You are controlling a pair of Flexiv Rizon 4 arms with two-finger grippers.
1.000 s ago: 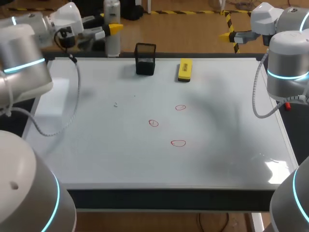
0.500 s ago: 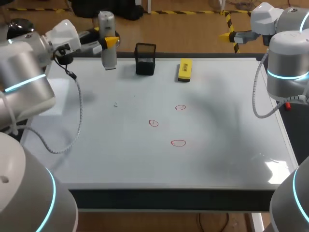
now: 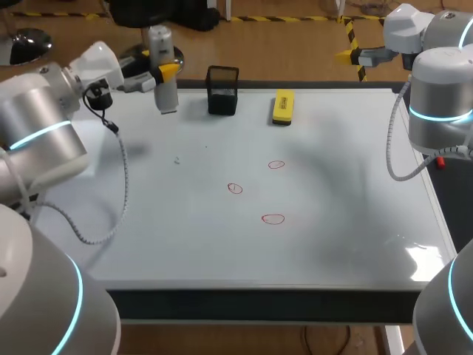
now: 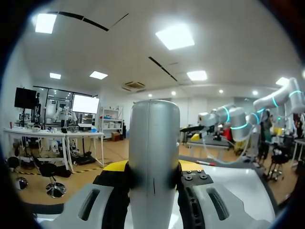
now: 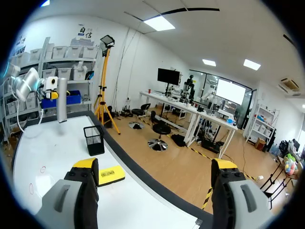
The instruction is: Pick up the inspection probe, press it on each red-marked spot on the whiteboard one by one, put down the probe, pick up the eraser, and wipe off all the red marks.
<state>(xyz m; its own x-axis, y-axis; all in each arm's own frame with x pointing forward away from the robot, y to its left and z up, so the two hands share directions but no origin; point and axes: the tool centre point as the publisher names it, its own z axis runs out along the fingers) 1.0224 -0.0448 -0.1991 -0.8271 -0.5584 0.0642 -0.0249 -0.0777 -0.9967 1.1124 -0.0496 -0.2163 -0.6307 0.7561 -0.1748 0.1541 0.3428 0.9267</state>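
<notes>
Head view: left gripper [image 3: 165, 71] is clamped on the probe [image 3: 168, 95], holding it upright over the whiteboard [image 3: 148, 237] at about 11 o'clock. Right gripper [image 3: 346, 54] sits off at 1 o'clock, fingers spread wide, nothing in them. Eraser [image 3: 283, 106] lies at 12, with the black holder [image 3: 222, 90] at its 9 o'clock.

Grey probe [image 4: 153, 133] stands upright, middle of frame. Left gripper [image 4: 152, 167] squeezes it from both sides with yellow fingers [image 4: 114, 167]. Room [image 4: 233, 180] beyond.

My left fingers [image 3: 170, 69] are clamping the probe [image 3: 160, 44] upright — my right fingers [image 5: 86, 163] are hanging spread wide apart.
</notes>
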